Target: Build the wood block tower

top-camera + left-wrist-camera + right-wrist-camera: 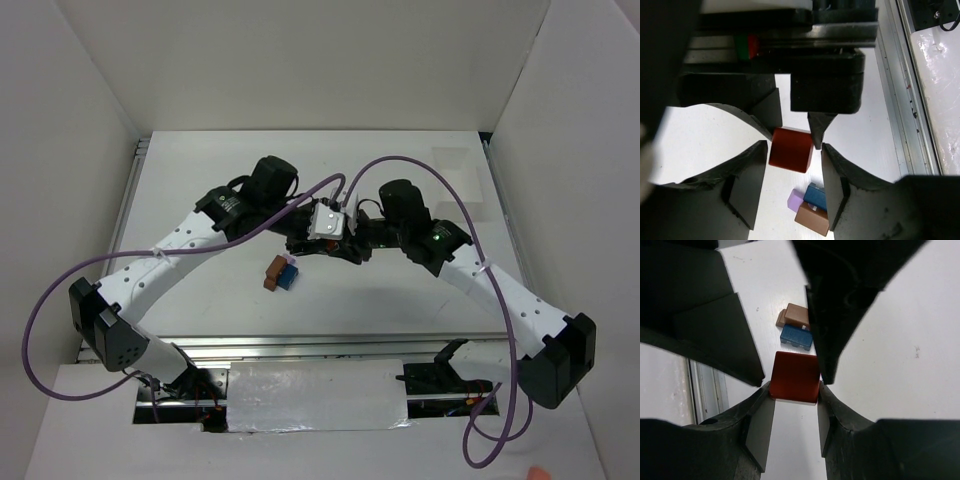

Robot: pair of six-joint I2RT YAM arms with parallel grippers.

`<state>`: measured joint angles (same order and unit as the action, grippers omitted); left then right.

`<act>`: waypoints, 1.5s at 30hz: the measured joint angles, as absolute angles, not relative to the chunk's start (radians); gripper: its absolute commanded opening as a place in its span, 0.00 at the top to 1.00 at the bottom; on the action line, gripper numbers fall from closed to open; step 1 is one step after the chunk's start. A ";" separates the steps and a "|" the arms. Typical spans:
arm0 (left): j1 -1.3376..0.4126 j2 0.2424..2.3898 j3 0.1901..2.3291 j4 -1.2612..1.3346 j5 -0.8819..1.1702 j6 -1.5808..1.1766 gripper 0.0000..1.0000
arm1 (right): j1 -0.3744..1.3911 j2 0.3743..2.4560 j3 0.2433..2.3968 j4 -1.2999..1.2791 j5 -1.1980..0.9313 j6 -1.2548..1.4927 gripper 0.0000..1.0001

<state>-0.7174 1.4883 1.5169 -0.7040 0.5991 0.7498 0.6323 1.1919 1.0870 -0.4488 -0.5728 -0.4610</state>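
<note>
A red block [795,376] is clamped between the fingertips of my right gripper [794,390], held above the white table. My left gripper [793,147] faces it, its jaws open on either side of the same red block [791,149], with a small gap on each side. Below lies the block cluster: a brown-orange block [812,220], a blue block [816,196] and a pale purple block [796,200], touching each other. The cluster [281,272] shows in the top view just in front of the two meeting grippers [322,246]. The red block is hidden there.
A metal rail [300,348] runs along the table's near edge, with a white sheet [315,395] in front of it. White walls close in the left, back and right. A faint clear tray [455,165] sits at the back right.
</note>
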 measured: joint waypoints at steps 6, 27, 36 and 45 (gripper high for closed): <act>-0.742 1.488 1.521 -0.687 0.595 0.744 0.35 | 0.639 1.145 1.050 -0.407 -0.551 -0.454 1.00; -0.807 1.494 1.530 -0.706 0.557 0.789 0.38 | 0.692 0.988 0.900 -0.311 -0.429 -0.400 0.99; -0.808 1.499 1.526 -0.727 0.586 0.813 0.33 | 0.704 0.939 0.822 -0.229 -0.417 -0.364 0.99; -0.794 1.496 1.525 -0.712 0.615 0.782 0.34 | 0.716 0.894 0.791 -0.183 -0.421 -0.384 1.00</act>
<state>-0.7944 1.4963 1.5246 -0.7120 0.6151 0.7822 0.7162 0.8944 0.7906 -0.1825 -0.4210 -0.3843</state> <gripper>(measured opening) 0.676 0.431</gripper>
